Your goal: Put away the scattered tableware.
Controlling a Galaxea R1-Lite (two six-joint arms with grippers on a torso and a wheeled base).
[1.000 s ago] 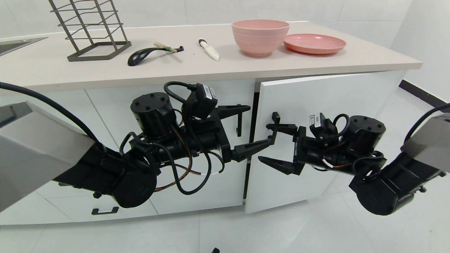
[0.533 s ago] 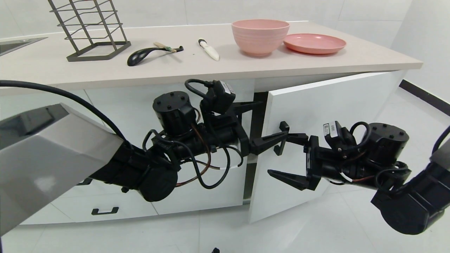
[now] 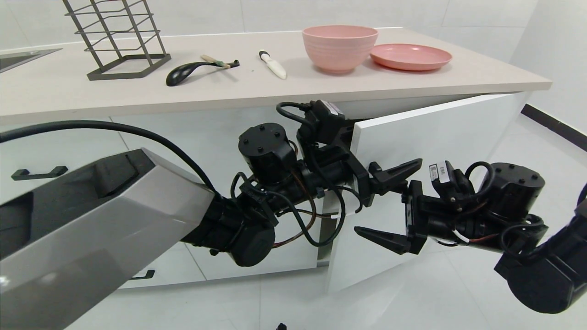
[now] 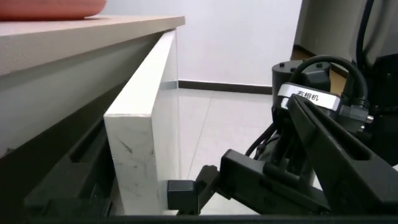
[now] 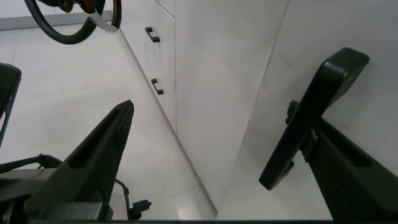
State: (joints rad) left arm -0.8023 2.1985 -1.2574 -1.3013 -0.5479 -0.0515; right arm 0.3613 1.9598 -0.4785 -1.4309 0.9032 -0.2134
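Observation:
On the counter [image 3: 69, 89] lie a black spoon [image 3: 183, 71], a white-handled utensil [image 3: 274, 65], a pink bowl [image 3: 339, 47] and a pink plate [image 3: 410, 56]. Below them a white cabinet door [image 3: 440, 137] stands partly open. My left gripper [image 3: 381, 151] is open and straddles the door's free edge [image 4: 134, 155], with one finger in front of the panel and the other behind it. Just below and to the right, my right gripper [image 3: 367, 199] hangs open in front of the door's face [image 5: 249, 62] with its upper finger hooked through the door's black handle.
A dark wire dish rack [image 3: 120, 36] stands at the counter's back left, and a thin stick [image 3: 214, 61] lies across the spoon's handle. Drawer fronts with black handles [image 3: 39, 173] sit left of the door. White tiled floor [image 3: 435, 302] lies in front.
My left arm has moved right and up until its fingers straddle the door's edge, and the door has swung further open. My right gripper has shifted a little right and down, still open.

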